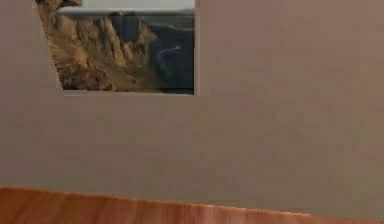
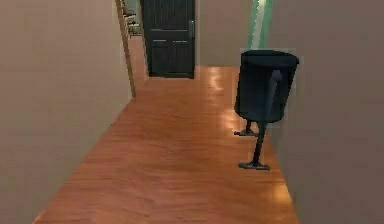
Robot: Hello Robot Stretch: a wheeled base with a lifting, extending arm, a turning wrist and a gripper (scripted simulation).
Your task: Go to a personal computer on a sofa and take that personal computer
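Item 1, forward view, left: framed picture (image 1: 125, 45) of tan rock cliffs with a dark valley behind them, hung flat on a plain beige wall (image 1: 285, 110); its top edge is cut off by the top of the view. Item 2, below it: a narrow band of reddish wooden floor (image 1: 100, 208) running the full width along the foot of that wall. Item 3, arm side view, left: a bare beige wall (image 2: 55, 90) flanking a corridor. Item 4, centre: wooden plank floor (image 2: 170, 150), warm orange-brown with a pale sheen towards the far end, its grain running across the view. Item 5, far end of the corridor: dark panelled door (image 2: 168, 38), upright in its frame, with a lit opening (image 2: 128, 30) just to its left. Item 6, right of centre: dark drum-shaped form, upright, with thin dark parts reaching down from it; its inside is hidden at this angle, so what it holds, if anything, cannot be told. Item 7, behind the drum-shaped form: a narrow pale green strip of wall (image 2: 260, 22). Item 8, gripper: how wide its jaws stand cannot be told, so no place is given relative to them. Item 9, personal computer: where it lies, which way it points and how its long axis runs cannot be told.
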